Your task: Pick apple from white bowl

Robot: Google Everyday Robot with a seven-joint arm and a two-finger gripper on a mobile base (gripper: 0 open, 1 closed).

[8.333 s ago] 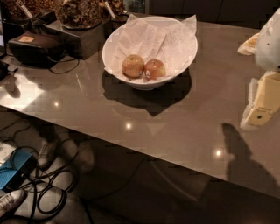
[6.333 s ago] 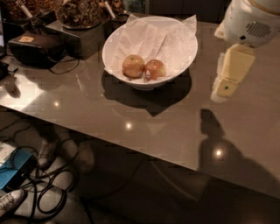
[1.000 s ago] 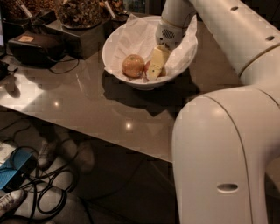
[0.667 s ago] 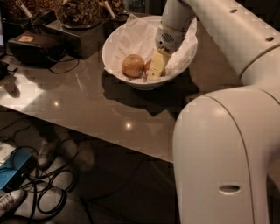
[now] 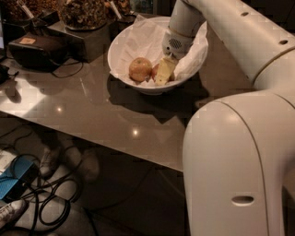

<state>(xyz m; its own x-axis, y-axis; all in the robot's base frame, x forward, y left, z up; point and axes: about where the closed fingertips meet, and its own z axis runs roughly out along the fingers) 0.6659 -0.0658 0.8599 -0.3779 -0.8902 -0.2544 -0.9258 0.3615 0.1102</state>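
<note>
The white bowl (image 5: 113, 59), lined with crinkled white paper, stands at the back of the grey table (image 5: 92, 106). In it lie a paler yellow-orange apple (image 5: 139, 69) and, just to its right, the red apple (image 5: 154, 70), of which only slivers show. My gripper (image 5: 164, 73) reaches down into the bowl from the upper right and sits right on the red apple, covering most of it. It stays clear of the paler apple.
Dark containers of brown food (image 5: 83, 14) stand behind the bowl at the left. A black device (image 5: 37, 50) with a cable lies at the far left. My arm's large white body (image 5: 230, 156) fills the right foreground. Cables (image 5: 50, 203) lie on the floor below.
My gripper came from the table's right side across and into the bowl. Over the last second it has sunk slightly onto the red apple. Neither apple has moved.
</note>
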